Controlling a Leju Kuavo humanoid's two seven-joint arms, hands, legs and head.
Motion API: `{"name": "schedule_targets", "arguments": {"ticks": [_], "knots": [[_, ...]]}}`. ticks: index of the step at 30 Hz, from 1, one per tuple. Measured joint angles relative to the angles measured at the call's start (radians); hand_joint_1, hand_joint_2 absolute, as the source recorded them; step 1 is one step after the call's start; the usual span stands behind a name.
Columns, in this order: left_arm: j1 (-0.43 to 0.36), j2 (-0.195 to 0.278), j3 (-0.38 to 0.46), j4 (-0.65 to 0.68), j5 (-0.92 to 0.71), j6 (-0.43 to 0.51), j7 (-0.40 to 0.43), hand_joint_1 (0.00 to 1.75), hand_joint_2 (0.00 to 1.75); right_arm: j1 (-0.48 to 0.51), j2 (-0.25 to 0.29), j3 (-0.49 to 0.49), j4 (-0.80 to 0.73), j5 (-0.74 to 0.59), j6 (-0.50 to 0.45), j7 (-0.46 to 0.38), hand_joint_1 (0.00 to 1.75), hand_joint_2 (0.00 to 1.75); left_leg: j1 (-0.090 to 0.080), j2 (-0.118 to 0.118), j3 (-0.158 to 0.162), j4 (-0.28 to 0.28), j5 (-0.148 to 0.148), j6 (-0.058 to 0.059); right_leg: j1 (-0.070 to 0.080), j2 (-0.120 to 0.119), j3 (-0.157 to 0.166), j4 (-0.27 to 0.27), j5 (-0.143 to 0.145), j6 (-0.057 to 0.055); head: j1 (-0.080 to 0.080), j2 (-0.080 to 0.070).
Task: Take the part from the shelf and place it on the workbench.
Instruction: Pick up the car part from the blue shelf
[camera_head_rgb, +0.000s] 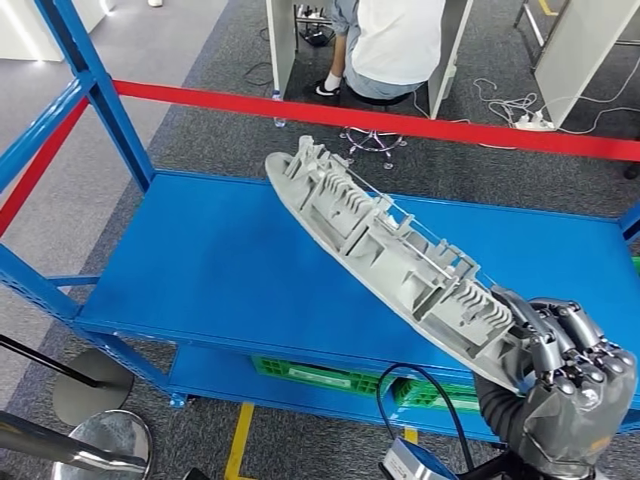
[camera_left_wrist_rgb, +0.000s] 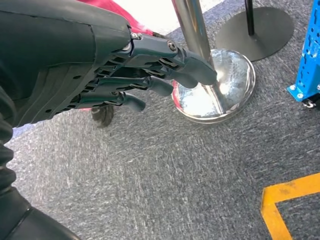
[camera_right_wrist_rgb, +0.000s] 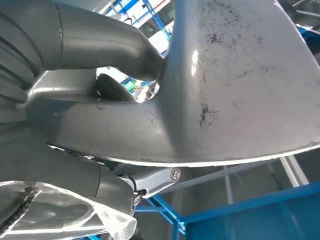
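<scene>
Now we hold the long grey moulded plastic part with ribs on its upper side (camera_head_rgb: 385, 245) in our right hand (camera_head_rgb: 562, 385), at the lower right of the head frame. The dark fingers (camera_head_rgb: 555, 345) are closed around the near end of the part, and the right wrist view shows the thick thumb pressed on its smooth grey underside (camera_right_wrist_rgb: 241, 85). The part is lifted above the blue metal shelf deck (camera_head_rgb: 211, 270); as far as we can see, it does not touch it. Its long axis runs from the hand diagonally toward the upper middle of the frame, so nearly all its length lies beyond the fingers. We judge that this free far end is what must clear the blue shelf post (camera_head_rgb: 98, 90) when we turn to the workbench. Our left hand (camera_left_wrist_rgb: 124, 75) hangs low above the grey carpet (camera_left_wrist_rgb: 170, 170), near a chrome stand base (camera_left_wrist_rgb: 234, 80), holding nothing, its fingers loosely extended.
</scene>
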Motion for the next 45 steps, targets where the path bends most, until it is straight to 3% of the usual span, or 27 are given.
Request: {"name": "schedule_targets", "arguments": {"ticks": [2,6,7,9,11,12,13,14,16,17,19,21,22,25,26,27,29,31,33,34,36,37,39,41,42,43,45], "knots": [[0.001,0.0,-0.001,-0.001,-0.001,0.0,0.0,0.0,1.75,-0.001,0.0,0.0,0.0,0.0,-0.002,0.004,1.75,1.75,-0.001,-0.001,-0.003,0.007,0.0,-0.013,0.002,0.003,0.054,-0.099,0.033,-0.003,-0.001,0.0],[0.003,0.0,-0.002,-0.001,-0.001,0.001,0.0,0.0,1.75,0.002,0.0,-0.001,0.0,0.0,-0.004,0.01,1.75,1.75,0.0,-0.002,-0.01,0.015,0.0,-0.038,0.005,0.006,0.055,-0.117,0.043,-0.025,-0.003,0.0],[0.003,0.0,-0.002,-0.001,-0.001,0.001,0.0,0.0,1.75,0.002,0.0,-0.002,0.0,0.0,-0.004,0.011,1.75,1.75,0.001,-0.002,-0.018,0.034,-0.02,-0.043,0.004,0.004,0.051,-0.119,0.049,-0.034,-0.005,0.0],[0.003,0.001,-0.002,-0.001,-0.001,0.001,0.0,0.0,1.75,0.002,0.0,-0.003,0.0,0.0,-0.004,0.012,1.75,1.75,0.004,-0.001,-0.052,0.129,-0.096,-0.052,0.004,0.0,0.038,-0.121,0.06,-0.05,-0.009,0.0],[0.003,0.001,-0.002,-0.001,-0.001,0.001,0.0,0.0,1.75,0.003,0.0,-0.003,0.0,0.001,-0.004,0.012,1.75,1.75,0.005,-0.001,-0.089,0.252,-0.163,-0.057,0.007,-0.003,0.021,-0.12,0.071,-0.057,-0.01,0.0],[0.003,0.001,-0.002,-0.001,-0.001,0.001,0.0,0.0,1.75,0.004,0.0,-0.004,0.0,0.001,-0.004,0.012,1.75,1.75,0.005,-0.001,-0.092,0.281,-0.17,-0.057,0.008,-0.004,0.013,-0.119,0.077,-0.057,-0.01,0.0],[0.003,0.001,-0.002,-0.001,-0.001,0.001,0.0,0.0,1.75,0.004,0.0,-0.004,0.001,0.001,-0.004,0.012,1.75,1.75,0.005,-0.001,-0.078,0.277,-0.159,-0.056,0.009,-0.004,0.005,-0.118,0.083,-0.057,-0.01,0.0],[0.003,0.001,-0.002,-0.001,-0.001,0.001,0.0,0.0,1.75,0.004,0.0,-0.004,0.001,0.001,-0.004,0.012,1.75,1.75,0.005,-0.001,-0.044,0.231,-0.131,-0.053,0.011,-0.004,-0.002,-0.117,0.088,-0.056,-0.01,0.0],[0.003,0.002,-0.003,-0.002,-0.001,0.001,0.0,0.0,1.75,0.004,0.0,-0.004,0.001,0.001,-0.004,0.013,1.75,1.75,0.003,-0.001,0.047,0.089,-0.081,-0.041,0.014,-0.003,-0.01,-0.116,0.098,-0.052,-0.009,0.0],[0.003,0.002,-0.005,-0.003,-0.001,0.001,0.0,0.0,1.75,0.003,0.0,-0.004,0.001,0.001,-0.005,0.013,1.75,1.75,0.001,-0.001,0.083,0.027,-0.07,-0.036,0.016,-0.003,-0.013,-0.116,0.103,-0.047,-0.009,0.0],[0.004,0.003,-0.009,-0.006,0.002,0.002,0.002,0.0,1.75,0.002,0.0,-0.003,0.001,0.001,-0.007,0.018,1.75,1.75,-0.004,-0.002,0.106,-0.024,-0.071,-0.029,0.016,-0.004,-0.019,-0.117,0.116,-0.035,-0.009,0.0],[0.005,0.002,-0.013,-0.007,0.006,0.002,0.004,0.0,1.75,0.001,-0.001,-0.003,0.001,0.001,-0.009,0.026,1.75,1.75,-0.003,0.0,0.096,-0.032,-0.057,-0.023,0.014,-0.004,-0.025,-0.117,0.121,-0.022,-0.009,0.0],[0.005,0.001,-0.015,-0.008,0.008,0.002,0.005,0.0,1.75,0.001,-0.002,-0.003,0.001,0.001,-0.01,0.029,1.75,1.75,-0.001,0.002,0.089,-0.036,-0.048,-0.018,0.014,-0.003,-0.033,-0.106,0.103,-0.017,-0.008,0.0],[0.006,0.0,-0.023,-0.01,0.014,0.001,0.007,0.0,1.75,0.0,-0.005,-0.003,0.002,0.001,-0.01,0.034,1.75,1.75,0.001,0.007,0.059,-0.039,-0.019,-0.005,0.013,-0.001,-0.082,0.035,-0.02,-0.008,-0.004,0.0],[0.006,0.0,-0.025,-0.011,0.015,0.001,0.008,0.0,1.75,0.0,-0.006,-0.003,0.003,0.001,-0.01,0.035,1.75,1.75,0.0,0.007,0.047,-0.038,-0.01,-0.004,0.012,-0.001,-0.096,0.098,-0.051,-0.005,-0.004,0.0],[0.006,0.0,-0.027,-0.012,0.016,0.001,0.009,0.0,1.75,0.0,-0.008,-0.002,0.003,0.001,-0.01,0.036,1.75,1.75,-0.001,0.008,0.035,-0.037,-0.002,-0.004,0.012,-0.001,-0.099,0.141,-0.062,-0.003,-0.004,0.0],[0.006,0.0,-0.028,-0.013,0.017,0.0,0.01,0.0,1.75,-0.001,-0.01,-0.002,0.004,0.001,-0.009,0.037,1.75,1.75,-0.001,0.008,0.011,-0.031,0.012,-0.006,0.012,-0.001,-0.057,0.125,-0.026,-0.002,-0.004,0.0],[0.006,0.0,-0.029,-0.014,0.018,-0.001,0.011,0.0,1.75,-0.007,-0.011,-0.002,0.004,0.001,-0.009,0.038,1.75,1.75,-0.002,0.007,-0.009,-0.021,0.022,-0.012,0.013,-0.001,0.037,-0.004,0.019,-0.004,-0.004,0.0],[0.007,0.0,-0.031,-0.017,0.021,-0.001,0.013,0.0,1.75,-0.012,-0.011,-0.001,0.004,0.001,-0.01,0.042,1.75,1.75,-0.005,0.007,-0.022,-0.013,0.033,-0.023,0.015,0.0,0.112,-0.12,0.018,-0.01,-0.005,0.0],[0.008,0.0,-0.033,-0.018,0.022,-0.001,0.014,0.0,1.75,-0.014,-0.011,0.0,0.004,0.001,-0.01,0.045,1.75,1.75,-0.006,0.007,-0.027,-0.011,0.04,-0.028,0.016,0.002,0.125,-0.146,0.009,-0.013,-0.005,0.0],[0.01,0.0,-0.034,-0.02,0.026,-0.002,0.018,0.0,1.75,-0.014,-0.012,0.002,0.004,0.001,-0.008,0.057,1.75,1.75,-0.006,0.006,-0.035,-0.008,0.049,-0.039,0.014,0.001,0.112,-0.154,0.014,-0.024,-0.005,0.0],[0.011,0.0,-0.035,-0.021,0.028,-0.002,0.019,0.0,1.75,-0.015,-0.012,0.004,0.004,0.001,-0.007,0.063,1.75,1.75,-0.006,0.006,-0.041,0.001,0.036,-0.045,0.013,0.0,0.103,-0.155,0.021,-0.033,-0.006,0.0],[0.014,0.001,-0.036,-0.022,0.032,-0.002,0.021,0.0,1.75,-0.015,-0.013,0.005,0.005,0.0,-0.005,0.069,1.75,1.75,-0.003,0.005,-0.059,0.062,-0.041,-0.057,0.01,-0.004,0.084,-0.156,0.038,-0.05,-0.009,0.0],[0.017,0.001,-0.04,-0.024,0.038,-0.003,0.023,0.0,1.75,-0.013,-0.013,0.005,0.005,0.001,-0.006,0.069,1.75,1.75,0.0,0.005,-0.084,0.184,-0.135,-0.065,0.011,-0.006,0.063,-0.154,0.057,-0.056,-0.011,0.0],[0.018,0.001,-0.045,-0.025,0.042,-0.004,0.025,0.0,1.75,-0.012,-0.013,0.005,0.006,0.001,-0.007,0.068,1.75,1.75,0.002,0.005,-0.09,0.237,-0.156,-0.068,0.012,-0.007,0.052,-0.151,0.067,-0.057,-0.01,0.0],[0.019,0.001,-0.05,-0.026,0.048,-0.006,0.028,0.0,1.75,-0.01,-0.013,0.005,0.006,0.001,-0.008,0.066,1.75,1.75,0.002,0.005,-0.084,0.264,-0.152,-0.069,0.012,-0.008,0.037,-0.146,0.075,-0.056,-0.01,0.0],[0.022,0.001,-0.061,-0.031,0.058,-0.009,0.034,0.0,1.75,-0.009,-0.013,0.005,0.008,0.001,-0.008,0.064,1.75,1.75,0.003,0.005,-0.028,0.212,-0.097,-0.065,0.013,-0.008,0.008,-0.135,0.089,-0.054,-0.011,0.0]]}}
